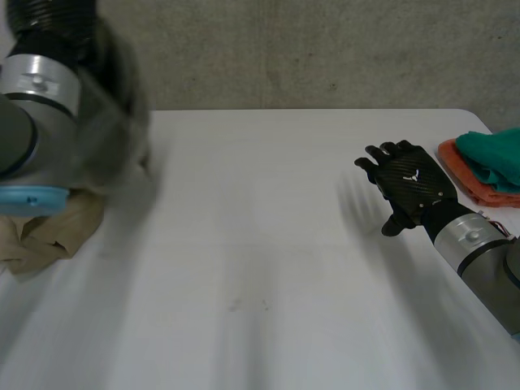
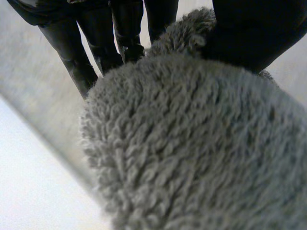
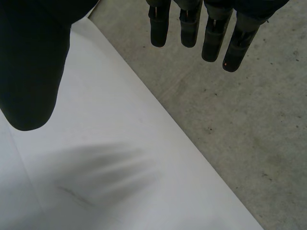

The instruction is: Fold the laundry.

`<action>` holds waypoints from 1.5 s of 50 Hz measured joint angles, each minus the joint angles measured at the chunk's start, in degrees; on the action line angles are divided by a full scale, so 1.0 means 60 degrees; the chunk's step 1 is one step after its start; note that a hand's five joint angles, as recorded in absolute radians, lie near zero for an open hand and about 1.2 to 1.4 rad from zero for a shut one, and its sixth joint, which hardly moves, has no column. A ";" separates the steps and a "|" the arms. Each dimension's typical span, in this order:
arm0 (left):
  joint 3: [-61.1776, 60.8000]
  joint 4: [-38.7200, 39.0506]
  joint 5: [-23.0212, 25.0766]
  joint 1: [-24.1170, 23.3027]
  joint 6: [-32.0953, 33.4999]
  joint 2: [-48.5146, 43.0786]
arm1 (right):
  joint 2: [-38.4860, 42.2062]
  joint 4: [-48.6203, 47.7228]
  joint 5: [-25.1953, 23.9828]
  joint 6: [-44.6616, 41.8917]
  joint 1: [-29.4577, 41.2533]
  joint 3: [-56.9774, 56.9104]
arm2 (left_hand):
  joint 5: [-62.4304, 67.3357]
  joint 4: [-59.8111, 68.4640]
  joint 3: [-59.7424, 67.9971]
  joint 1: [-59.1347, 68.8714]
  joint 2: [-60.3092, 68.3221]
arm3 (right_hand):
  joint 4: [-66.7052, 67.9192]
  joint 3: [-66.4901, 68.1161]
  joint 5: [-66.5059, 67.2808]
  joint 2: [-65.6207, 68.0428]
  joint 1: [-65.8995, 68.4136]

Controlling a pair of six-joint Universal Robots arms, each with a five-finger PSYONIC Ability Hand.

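Laundry under way: the robot's left hand [image 2: 72, 52] grips a grey looped-pile terry towel [image 2: 201, 153], the cloth bunched between its straight fingers and the thumb pressed against its other side. In the left wrist view the pinch appears firm, though the mass of cloth hides how much of it is caught. The towel hangs under the palm, above the white table [image 1: 260, 244]. The right hand [image 1: 414, 188] hovers palm-down well apart from it, fingers [image 3: 189, 24] straight and empty, with a teal cloth [image 1: 496, 158] lying on an orange cloth [image 1: 467, 175] just beside its outer edge. A crumpled beige cloth [image 1: 49, 231] lies beneath the left arm [image 1: 41, 106]. The step in hand looks to be bringing the towel out for spreading. Done well, the left hand would lay it on the bare table between the two hands, and the right would take a free corner so both can draw it flat before any fold
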 measured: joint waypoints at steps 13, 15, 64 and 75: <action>-0.0973 -0.1651 0.0918 -0.3277 -0.2273 -0.0625 | -0.0030 -0.0020 0.0544 0.0046 -0.0089 -0.0070 | -0.4131 -0.4777 -0.4637 -0.4905 -0.4724 | 0.0000 0.0000 0.0001 0.0000 0.0000; -0.1087 -0.2042 0.1059 -0.3459 -0.2305 -0.0988 | -0.0037 -0.0017 0.0675 0.0067 -0.0112 -0.0104 | -0.6439 -0.7087 -0.6903 -0.7366 -0.7011 | 0.0000 0.0000 0.0000 0.0000 0.0000; -0.2468 -0.5631 -0.0005 -0.3210 -0.8729 -0.1270 | 0.1519 0.5140 -0.0136 0.3159 0.1272 -0.1683 | -0.7138 -0.7881 -0.7813 -0.7316 -0.7829 | 0.0698 0.0916 0.0695 0.0790 0.0555; -0.1504 -0.5013 -0.0646 -0.3472 -0.8733 -0.2648 | 0.2340 0.3937 0.0837 0.3273 0.2060 -0.1784 | -0.1868 -0.2510 -0.2451 -0.1607 -0.2342 | 0.7686 0.8018 0.7318 0.7958 0.5579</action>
